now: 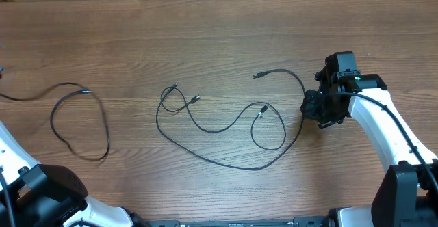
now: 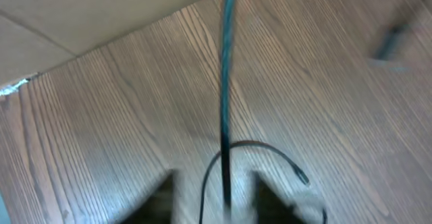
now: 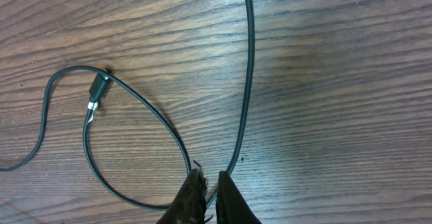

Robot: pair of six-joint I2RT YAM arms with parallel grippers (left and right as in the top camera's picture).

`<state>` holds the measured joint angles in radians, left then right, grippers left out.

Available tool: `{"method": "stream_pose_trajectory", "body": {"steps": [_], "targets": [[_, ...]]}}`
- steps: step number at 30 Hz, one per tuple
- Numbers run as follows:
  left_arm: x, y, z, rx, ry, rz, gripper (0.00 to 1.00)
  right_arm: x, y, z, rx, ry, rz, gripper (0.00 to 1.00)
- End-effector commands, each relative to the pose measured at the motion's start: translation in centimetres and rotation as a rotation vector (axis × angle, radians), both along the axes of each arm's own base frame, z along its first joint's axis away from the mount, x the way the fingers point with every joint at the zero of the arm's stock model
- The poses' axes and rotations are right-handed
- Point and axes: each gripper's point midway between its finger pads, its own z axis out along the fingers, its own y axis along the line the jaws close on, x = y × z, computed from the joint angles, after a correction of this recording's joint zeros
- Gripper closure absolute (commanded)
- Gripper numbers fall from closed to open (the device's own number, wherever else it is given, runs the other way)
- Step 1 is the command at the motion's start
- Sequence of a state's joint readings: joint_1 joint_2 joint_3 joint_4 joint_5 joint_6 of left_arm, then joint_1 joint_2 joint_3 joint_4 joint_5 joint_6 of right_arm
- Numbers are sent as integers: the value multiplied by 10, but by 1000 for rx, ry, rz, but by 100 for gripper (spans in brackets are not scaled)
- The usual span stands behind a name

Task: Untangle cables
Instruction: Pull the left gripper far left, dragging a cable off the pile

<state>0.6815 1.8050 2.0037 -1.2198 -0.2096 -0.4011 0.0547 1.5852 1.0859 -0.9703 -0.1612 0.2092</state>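
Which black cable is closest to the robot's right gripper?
The long cable looping widest: its right bend runs into the right gripper; the others lie farther left.

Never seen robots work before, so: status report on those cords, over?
Right end effector shut on long cable. Left end effector open, view blurred. Long cable crosses second cable mid-table; third cable lies apart, left. No obstacles seen.

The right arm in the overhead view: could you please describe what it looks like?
The right arm has smooth white link shells with black joints and base. A thick black wire runs along the white link, a small green light glows near the wrist, and the right gripper is dark with narrow fingers.
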Motion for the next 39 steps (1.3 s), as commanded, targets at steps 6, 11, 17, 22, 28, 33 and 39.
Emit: {"method": "stream_pose_trajectory", "body": {"steps": [6, 11, 17, 22, 28, 33, 39], "targets": [[16, -43, -15, -220, -59, -101, 35, -3, 2, 0, 8, 5, 7, 94], [17, -98, -26, -393, -15, -198, 36, -2, 2, 0, 8, 2, 7, 94], [18, -163, -38, -429, 150, -428, 37, -2, 2, 0, 8, -1, 7, 94], [10, -206, -60, -439, 310, -534, 41, -1, 2, 0, 9, -5, 7, 94], [-19, -235, -100, -484, 475, -567, 44, -1, 2, 0, 8, -5, 11, 94], [-49, -236, -120, -486, 452, -524, 43, -1, 2, 0, 7, -3, 14, 94], [-81, -231, -134, -452, 357, -446, 43, -2, 2, 0, 7, -2, 14, 94]]}}
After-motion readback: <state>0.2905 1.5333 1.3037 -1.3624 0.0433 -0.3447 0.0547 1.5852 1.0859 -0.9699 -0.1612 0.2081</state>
